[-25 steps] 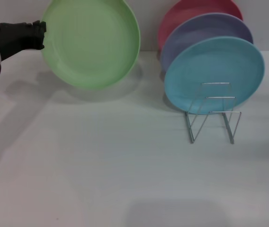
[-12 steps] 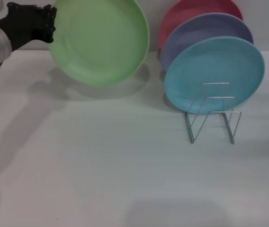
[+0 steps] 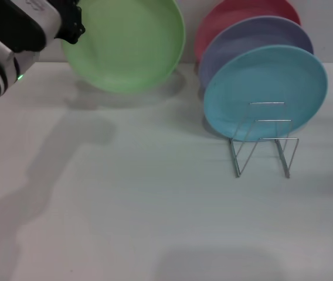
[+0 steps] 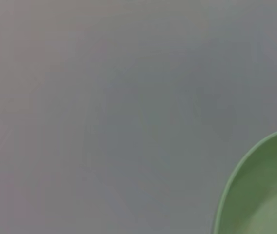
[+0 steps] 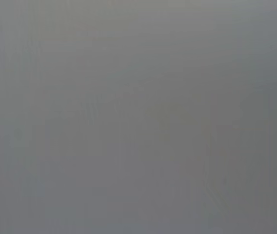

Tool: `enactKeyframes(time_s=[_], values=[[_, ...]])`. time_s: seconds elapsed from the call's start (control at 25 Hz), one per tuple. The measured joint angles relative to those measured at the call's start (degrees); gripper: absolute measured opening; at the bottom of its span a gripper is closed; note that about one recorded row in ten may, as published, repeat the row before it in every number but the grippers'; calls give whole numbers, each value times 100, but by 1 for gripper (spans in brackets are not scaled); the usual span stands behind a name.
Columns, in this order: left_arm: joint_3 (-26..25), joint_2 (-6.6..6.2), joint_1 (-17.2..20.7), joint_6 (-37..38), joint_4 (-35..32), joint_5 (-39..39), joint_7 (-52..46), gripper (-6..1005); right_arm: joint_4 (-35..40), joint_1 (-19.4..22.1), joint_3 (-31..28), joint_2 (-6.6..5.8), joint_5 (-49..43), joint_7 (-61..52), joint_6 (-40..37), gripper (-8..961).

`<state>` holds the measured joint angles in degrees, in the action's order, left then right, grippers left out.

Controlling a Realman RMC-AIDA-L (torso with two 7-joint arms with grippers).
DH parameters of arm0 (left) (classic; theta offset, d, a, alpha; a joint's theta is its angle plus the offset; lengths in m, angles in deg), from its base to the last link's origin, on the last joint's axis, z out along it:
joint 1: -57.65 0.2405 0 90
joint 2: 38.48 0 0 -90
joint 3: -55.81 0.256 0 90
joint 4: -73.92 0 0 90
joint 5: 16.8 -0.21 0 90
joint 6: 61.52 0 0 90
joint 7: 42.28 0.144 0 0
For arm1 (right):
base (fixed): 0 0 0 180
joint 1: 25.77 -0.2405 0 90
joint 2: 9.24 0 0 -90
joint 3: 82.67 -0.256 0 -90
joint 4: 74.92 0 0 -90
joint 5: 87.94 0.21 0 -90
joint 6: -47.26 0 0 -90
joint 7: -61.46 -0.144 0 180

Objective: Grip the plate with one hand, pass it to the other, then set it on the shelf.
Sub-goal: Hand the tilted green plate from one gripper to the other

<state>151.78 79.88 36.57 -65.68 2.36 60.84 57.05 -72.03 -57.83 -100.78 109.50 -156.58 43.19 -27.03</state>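
Left claw (image 3: 72,26): pinched on the left rim of the light green plate (image 3: 125,44), which is held aloft, tilted, concave face toward the camera, directly to the claw's right. Its arm carries black bands and a green light. Right claw: not in view.

Below the claw, the white surface (image 3: 125,205) bears the arm's shadow. Well to its right stands the wire shelf (image 3: 263,137), its front loops unoccupied; behind them a turquoise plate (image 3: 266,91), a lavender plate (image 3: 254,41) and a pink plate (image 3: 243,17), each overlapping the next. The green plate's top edge is cut off.
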Motion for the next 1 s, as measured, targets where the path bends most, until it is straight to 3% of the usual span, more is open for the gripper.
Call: enactKeyframes(time_s=[0.28,0.44,0.48,0.64,0.68,1.0], values=[[850,-13,19,1731,49,-707,-214,30,-9,-13,0,0,0,7,67,640],[1127,-16,79,2152,86,-1257,-604,30,-9,-20,0,0,0,8,67,640],[1360,-21,107,2565,194,-1796,-1033,30,-8,-25,0,0,0,8,67,640],[1620,-17,113,3110,448,-2489,-1696,30,-10,-34,0,0,0,8,67,639],[1712,-17,117,3398,590,-2921,-2319,30,-14,-36,0,0,0,8,67,639],[1689,-32,170,3835,1047,-3879,-4610,30,-48,-17,61,4,0,8,66,639]])
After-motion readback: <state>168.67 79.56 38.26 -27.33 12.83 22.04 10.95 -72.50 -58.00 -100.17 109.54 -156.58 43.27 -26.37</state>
